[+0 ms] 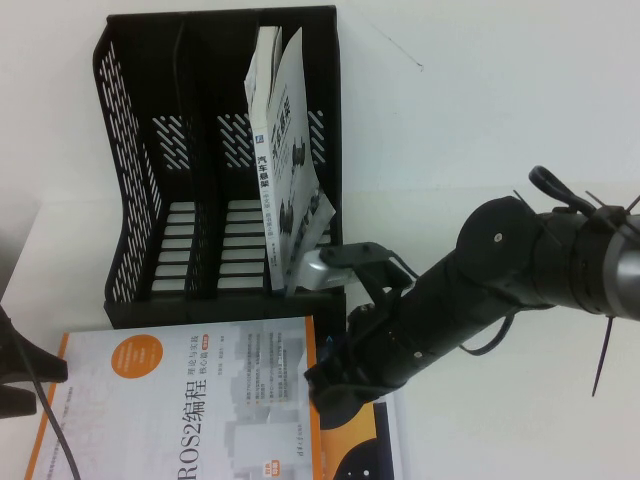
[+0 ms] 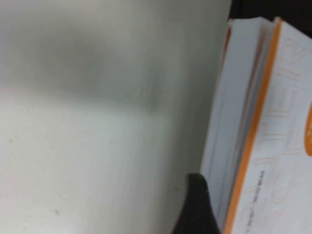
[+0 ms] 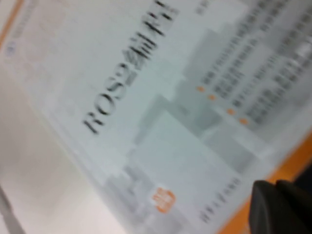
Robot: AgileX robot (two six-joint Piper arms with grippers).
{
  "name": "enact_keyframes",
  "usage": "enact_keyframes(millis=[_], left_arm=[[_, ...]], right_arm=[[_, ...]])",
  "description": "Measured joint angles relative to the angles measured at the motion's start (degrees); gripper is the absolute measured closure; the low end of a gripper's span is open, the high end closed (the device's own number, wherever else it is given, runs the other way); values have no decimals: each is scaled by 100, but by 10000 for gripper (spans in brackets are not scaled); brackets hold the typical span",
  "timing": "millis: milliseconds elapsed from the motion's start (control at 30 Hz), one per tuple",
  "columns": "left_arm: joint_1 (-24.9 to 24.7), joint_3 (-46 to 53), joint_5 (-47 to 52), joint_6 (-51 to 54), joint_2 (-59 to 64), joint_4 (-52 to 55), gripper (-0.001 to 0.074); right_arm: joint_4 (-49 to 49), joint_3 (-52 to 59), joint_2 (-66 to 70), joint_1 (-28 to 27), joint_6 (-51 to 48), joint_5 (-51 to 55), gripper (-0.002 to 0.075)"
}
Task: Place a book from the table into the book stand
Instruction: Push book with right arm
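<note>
Lying flat: the book (image 1: 190, 410) is seen face up on the white bench (image 1: 500, 120), near the robot's edge, just in front of the book stand (image 1: 215, 160).
Book cover: a white face with an orange circle, grey "ROS2" lettering and orange edge strips is shown in the high view; the same lettering and a small orange mark are read in the right wrist view (image 3: 161, 112).
Book stand: a black perforated rack with three upright slots is set on the bench behind the book; its left and middle slots are seen without books.
Other book in stand: a grey-white book with car pictures (image 1: 288, 160) is held in the rightmost slot, leaning, with its pages fanned at the top.
Dark book: a dark cover (image 1: 365, 450) is partly seen under the right arm, beside the book's right orange edge.
Right tool (image 1: 335, 385): it is lowered at the book's right edge, near the front right corner of the stand; its fingers are together, with nothing between them.
Left tool (image 1: 20, 375): it is seen only as dark shapes at the book's left edge; in the left wrist view a dark fingertip (image 2: 197, 209) is placed just beside the book's page block (image 2: 234, 122); its fingers are partly open.
</note>
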Motion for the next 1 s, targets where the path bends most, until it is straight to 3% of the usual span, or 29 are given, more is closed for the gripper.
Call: enact_keyframes(millis=[367,1000], left_arm=[[429,-8,178,-146,171,-178,259],[447,-47,514,273,662,-686,259]], right_arm=[[-585,0,232,-243,691,237,722],[745,0,677,-255,167,322,722]])
